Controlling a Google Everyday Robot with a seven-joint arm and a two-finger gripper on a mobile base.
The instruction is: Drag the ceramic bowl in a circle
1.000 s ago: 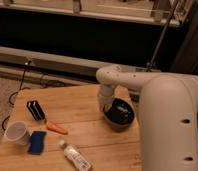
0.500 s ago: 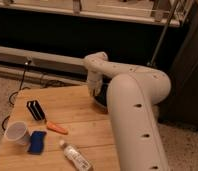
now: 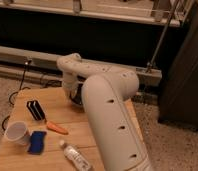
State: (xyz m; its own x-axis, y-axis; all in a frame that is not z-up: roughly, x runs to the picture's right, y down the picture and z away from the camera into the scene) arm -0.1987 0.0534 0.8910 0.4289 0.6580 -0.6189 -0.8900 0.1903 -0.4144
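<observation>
The ceramic bowl point(image 3: 77, 99) shows only as a dark sliver on the wooden table point(image 3: 52, 102) near its far edge. The rest of it is hidden behind my big white arm point(image 3: 109, 115). My gripper point(image 3: 72, 95) hangs down from the wrist at the top of the arm and sits at the bowl's left side, touching or very close to it. The arm covers little of the gripper.
On the left part of the table stand a black ribbed object point(image 3: 35, 110), an orange carrot-like piece point(image 3: 57, 128), a white paper cup point(image 3: 17, 133), a blue sponge point(image 3: 37, 142) and a lying clear bottle point(image 3: 75, 156). A dark shelf unit runs behind the table.
The arm has swung left and toward the far edge. The bowl has gone with it from the right middle of the table and is now mostly hidden behind the arm.
</observation>
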